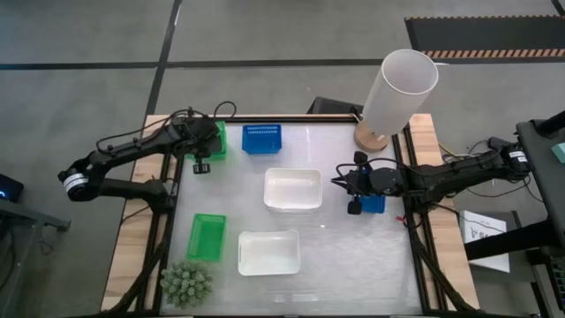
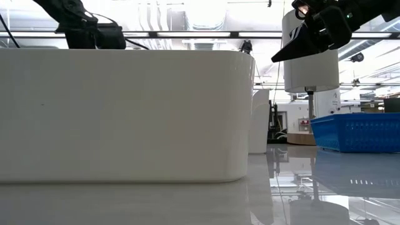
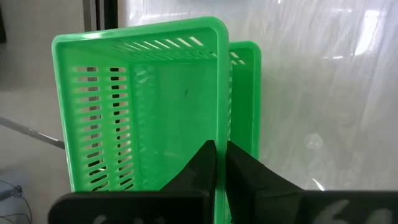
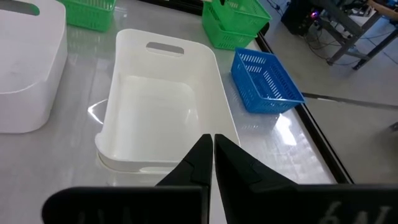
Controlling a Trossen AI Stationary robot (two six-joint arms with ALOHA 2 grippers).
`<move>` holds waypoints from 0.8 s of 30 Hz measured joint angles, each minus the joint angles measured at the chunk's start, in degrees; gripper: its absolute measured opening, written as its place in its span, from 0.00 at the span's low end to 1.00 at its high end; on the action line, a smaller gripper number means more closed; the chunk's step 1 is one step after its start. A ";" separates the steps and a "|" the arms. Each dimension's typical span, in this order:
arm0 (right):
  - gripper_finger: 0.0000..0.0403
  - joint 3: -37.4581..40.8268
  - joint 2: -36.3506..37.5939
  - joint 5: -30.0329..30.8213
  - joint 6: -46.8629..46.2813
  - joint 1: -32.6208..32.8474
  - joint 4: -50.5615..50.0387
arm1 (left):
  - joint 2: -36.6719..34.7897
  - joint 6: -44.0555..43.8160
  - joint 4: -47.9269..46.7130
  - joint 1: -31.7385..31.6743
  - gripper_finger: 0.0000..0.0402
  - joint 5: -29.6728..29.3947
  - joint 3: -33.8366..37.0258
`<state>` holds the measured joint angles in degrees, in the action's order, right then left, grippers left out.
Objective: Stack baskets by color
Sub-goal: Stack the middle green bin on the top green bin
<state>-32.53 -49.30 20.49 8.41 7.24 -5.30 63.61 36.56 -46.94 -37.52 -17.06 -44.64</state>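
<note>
At the table's far left corner my left gripper (image 1: 210,146) is shut on a bright green basket (image 3: 143,106), which sits over a second green basket (image 3: 246,93) offset to one side. A third green basket (image 1: 207,237) lies near the left edge. A blue basket (image 1: 262,139) stands at the far edge. Another blue basket (image 1: 374,204) lies under my right arm. Two white baskets (image 1: 292,189) (image 1: 269,252) rest flat at mid-table. My right gripper (image 1: 339,181) hangs shut and empty above the table, beside the farther white basket (image 4: 161,99). My left gripper pinches the upper green basket's long side wall (image 3: 219,127) near one end, one finger inside the basket and one outside. The fingers slant steeply down from above. The basket stays open side up over the lower green basket; whether it rests in it I cannot tell.
A tall white cylinder (image 1: 397,93) on a wooden foot stands at the far right corner. A spiky green plant (image 1: 186,283) sits at the near left corner. Bare tabletop (image 1: 353,256) lies at the near right.
</note>
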 joint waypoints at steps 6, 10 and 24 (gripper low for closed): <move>0.02 0.00 0.02 0.02 0.14 -0.01 0.00 | 0.00 -0.11 0.00 0.00 0.00 -0.22 0.00; 0.02 0.00 0.01 0.00 0.12 -0.01 0.00 | 0.00 -0.24 0.09 0.00 0.00 -0.24 0.02; 0.02 0.00 0.00 0.00 0.12 0.00 -0.02 | 0.00 -0.36 2.84 -0.02 0.00 -1.51 2.60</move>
<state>-32.53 -49.30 20.49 8.54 7.24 -5.32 63.61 36.19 -44.09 -37.54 -18.57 -42.04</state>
